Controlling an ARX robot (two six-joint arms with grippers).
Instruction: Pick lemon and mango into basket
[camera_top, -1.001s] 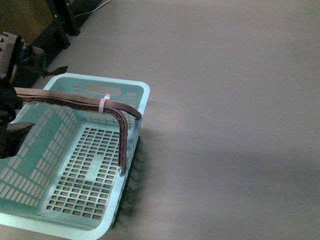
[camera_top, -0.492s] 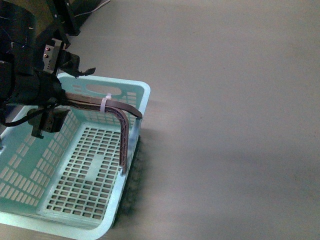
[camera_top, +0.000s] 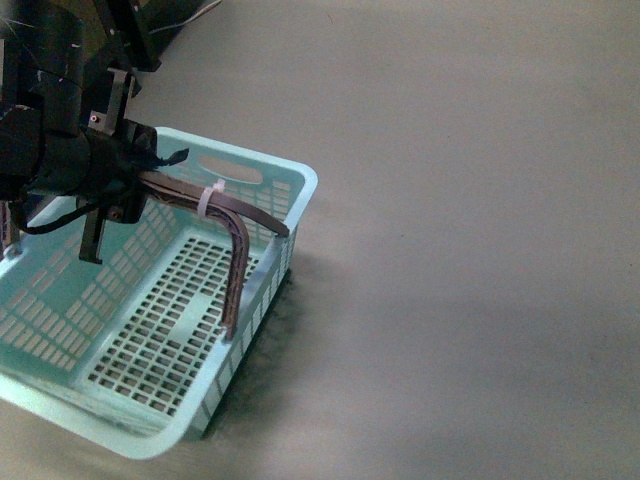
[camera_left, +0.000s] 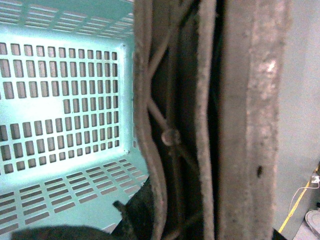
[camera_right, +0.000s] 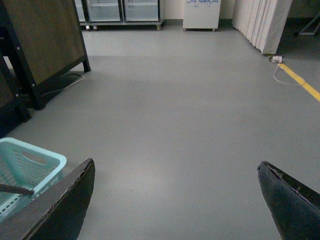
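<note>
Front view: your left gripper (camera_top: 128, 190) reaches in over the near-left side of the light teal basket (camera_top: 292, 186), its jaws seemingly pinched on the brown handle (camera_top: 240, 228) just beside the white zip tie (camera_top: 209, 198). That hold reads as a way to steer the basket across the grey floor (camera_top: 470, 200) rather than to load it. The left wrist view backs this up. The handle (camera_left: 250, 120) fills most of the frame at very close range, with the basket's slotted base (camera_left: 65, 100) bare behind it and no fruit inside. Whether the basket rests flat or is raised at one side, you cannot tell from here. The right wrist view shows your right gripper (camera_right: 176, 165) idle, jaws spread wide and holding nothing, aimed at open floor. A corner of the basket (camera_right: 36, 156) sits off to one side, well apart from it. Neither the mango nor the lemon appears in any view, so both picks look not yet begun. You will likely need to find the fruit before the free arm can act.
</note>
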